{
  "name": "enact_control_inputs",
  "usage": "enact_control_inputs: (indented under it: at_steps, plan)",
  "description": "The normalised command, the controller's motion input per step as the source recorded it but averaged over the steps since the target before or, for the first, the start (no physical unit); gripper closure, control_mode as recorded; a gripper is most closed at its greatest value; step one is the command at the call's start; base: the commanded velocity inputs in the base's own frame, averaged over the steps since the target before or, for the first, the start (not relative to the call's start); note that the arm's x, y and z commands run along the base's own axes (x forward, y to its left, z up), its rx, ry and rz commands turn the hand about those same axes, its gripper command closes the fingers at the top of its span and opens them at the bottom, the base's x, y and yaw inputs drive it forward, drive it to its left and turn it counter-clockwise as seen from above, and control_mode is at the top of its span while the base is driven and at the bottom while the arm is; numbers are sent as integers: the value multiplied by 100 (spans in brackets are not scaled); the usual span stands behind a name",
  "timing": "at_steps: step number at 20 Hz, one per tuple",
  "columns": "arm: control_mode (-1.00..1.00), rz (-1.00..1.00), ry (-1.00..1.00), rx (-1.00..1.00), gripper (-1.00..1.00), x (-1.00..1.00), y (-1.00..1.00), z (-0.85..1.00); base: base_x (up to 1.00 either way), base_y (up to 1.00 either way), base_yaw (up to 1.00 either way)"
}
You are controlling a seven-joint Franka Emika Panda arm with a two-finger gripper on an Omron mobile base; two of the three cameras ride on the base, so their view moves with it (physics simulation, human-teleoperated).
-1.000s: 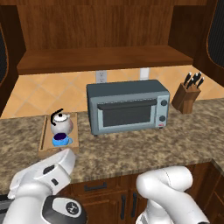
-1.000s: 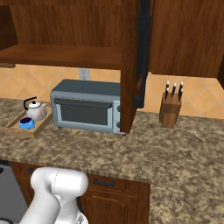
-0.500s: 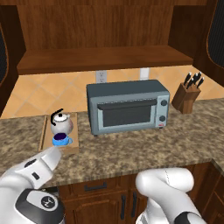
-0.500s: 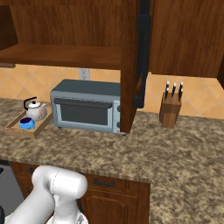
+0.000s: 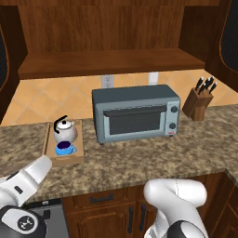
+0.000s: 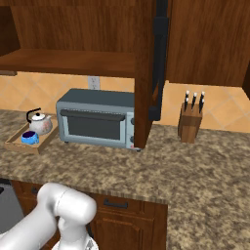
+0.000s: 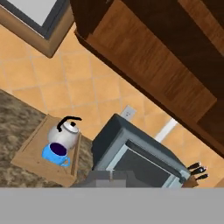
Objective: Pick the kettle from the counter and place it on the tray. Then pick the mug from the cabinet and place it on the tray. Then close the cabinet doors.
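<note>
Speckled brown-grey granite worktop [image 5: 139, 158] runs beneath a dark brown wooden wall cabinet [image 5: 111, 60] with one wide shelf. On it, left of the grey toaster oven [image 5: 135, 113], the shallow light wooden tray [image 5: 50, 155] already carries the small silvery-white kettle [image 5: 64, 131] and, just in front of it, the squat bright blue mug [image 5: 65, 148].

With both items placed, closing the tall dark cabinet doors [image 6: 158, 58] looks like the remaining step: push flat against a door's face and follow its swing, staying above the oven. The jaws are fully shut and hold nothing.

Both doors are cut off by the frame edges, so how far they stand open is hard to judge.
</note>
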Motion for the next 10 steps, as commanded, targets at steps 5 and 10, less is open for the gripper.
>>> enact_control_inputs:
  at_steps: [5,10]
  plan:
    - [-100,0,-3,-18,100,-1,17,0,0,0,0]
    - [-100,0,-10,-18,100,-2,18,0,0,0,0]
